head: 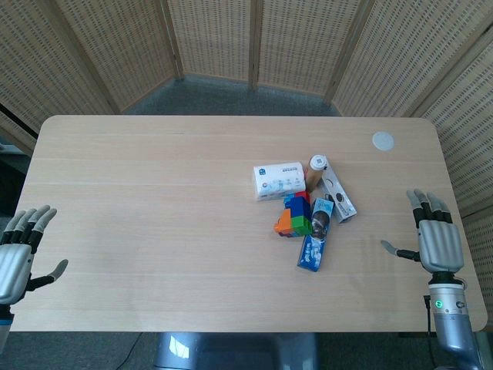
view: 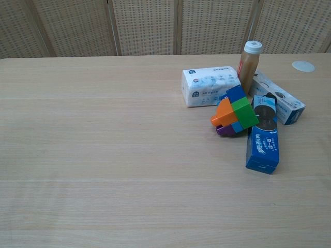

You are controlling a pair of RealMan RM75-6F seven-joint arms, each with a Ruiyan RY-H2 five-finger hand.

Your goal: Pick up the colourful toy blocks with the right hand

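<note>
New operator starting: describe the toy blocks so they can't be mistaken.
On the wooden table, right of centre, sits a small cluster of packages. The colourful toy blocks lie at its left edge, between the white tissue pack and the blue biscuit box; only they are multicoloured bricks.

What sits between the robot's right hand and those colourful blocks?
In the head view, the blue biscuit box and the end of the white-and-blue box lie between the right hand and the colourful blocks; otherwise bare table.

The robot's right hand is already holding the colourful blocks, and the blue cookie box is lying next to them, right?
Not quite. The right hand holds nothing: its fingers are spread apart near the table's edge, well away from the colourful blocks, as the head view shows. The blocks sit on the table. The rest is right: the blue cookie box lies right beside them.
</note>
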